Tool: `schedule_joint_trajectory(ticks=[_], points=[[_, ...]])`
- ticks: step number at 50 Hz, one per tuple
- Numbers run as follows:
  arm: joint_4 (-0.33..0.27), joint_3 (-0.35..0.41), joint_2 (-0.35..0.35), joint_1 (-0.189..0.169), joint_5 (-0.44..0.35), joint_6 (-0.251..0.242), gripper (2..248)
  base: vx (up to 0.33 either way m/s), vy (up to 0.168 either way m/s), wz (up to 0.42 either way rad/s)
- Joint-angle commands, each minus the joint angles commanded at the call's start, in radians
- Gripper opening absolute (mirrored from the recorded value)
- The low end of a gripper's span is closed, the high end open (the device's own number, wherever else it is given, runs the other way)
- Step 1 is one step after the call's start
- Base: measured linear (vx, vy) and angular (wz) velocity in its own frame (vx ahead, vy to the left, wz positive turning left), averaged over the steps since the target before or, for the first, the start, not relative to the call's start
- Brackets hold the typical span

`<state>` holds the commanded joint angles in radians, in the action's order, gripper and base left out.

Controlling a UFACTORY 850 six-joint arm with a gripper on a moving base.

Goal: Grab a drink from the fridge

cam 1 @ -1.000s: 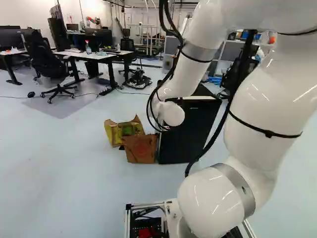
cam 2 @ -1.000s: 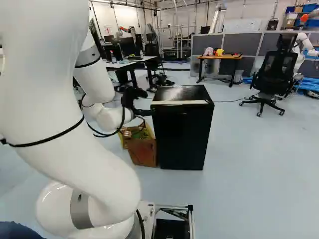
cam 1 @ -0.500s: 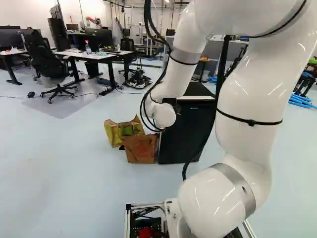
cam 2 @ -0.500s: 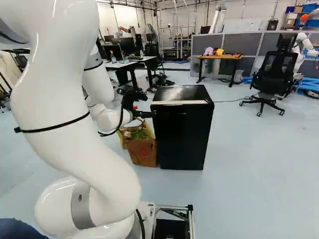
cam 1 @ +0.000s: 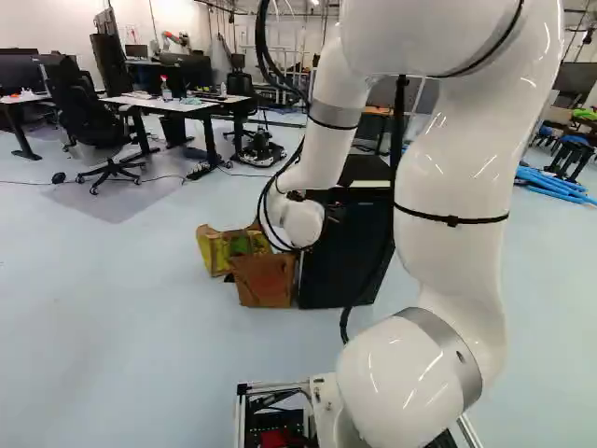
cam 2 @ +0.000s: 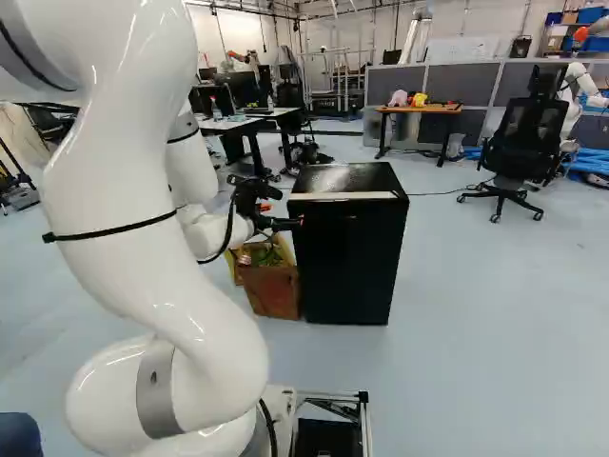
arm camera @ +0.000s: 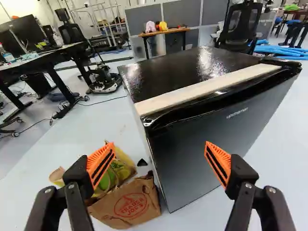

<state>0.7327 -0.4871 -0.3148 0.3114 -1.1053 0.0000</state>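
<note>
The white arm reaches forward to the black fridge, which stands on the floor with its door closed and a pale strip along its top front edge. Beside the fridge sit 2 bags, the brown bag in front of the yellow bag. The gripper is near the fridge's upper front corner on the bags' side, its 2 fingers spread wide, with the fridge ahead of them and its corner showing between their orange pads.
</note>
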Motion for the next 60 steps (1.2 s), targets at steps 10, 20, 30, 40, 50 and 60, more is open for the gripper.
schedule_joint_trajectory(ticks=[10,20,30,40,50,60], points=[[0.031,-0.021,-0.043,0.016,-0.042,0.0,247,0.0,0.0,0.0],[0.062,-0.047,-0.089,0.032,-0.082,0.0,247,0.0,0.0,0.0],[0.093,-0.075,-0.133,0.047,-0.111,0.0,247,0.0,0.0,0.0],[0.124,-0.095,-0.147,0.061,-0.137,0.0,247,0.0,0.0,0.0],[0.155,-0.111,-0.158,0.066,-0.152,0.0,247,0.0,0.0,0.0],[0.186,-0.119,-0.164,0.065,-0.152,0.0,247,0.0,0.0,0.0]])
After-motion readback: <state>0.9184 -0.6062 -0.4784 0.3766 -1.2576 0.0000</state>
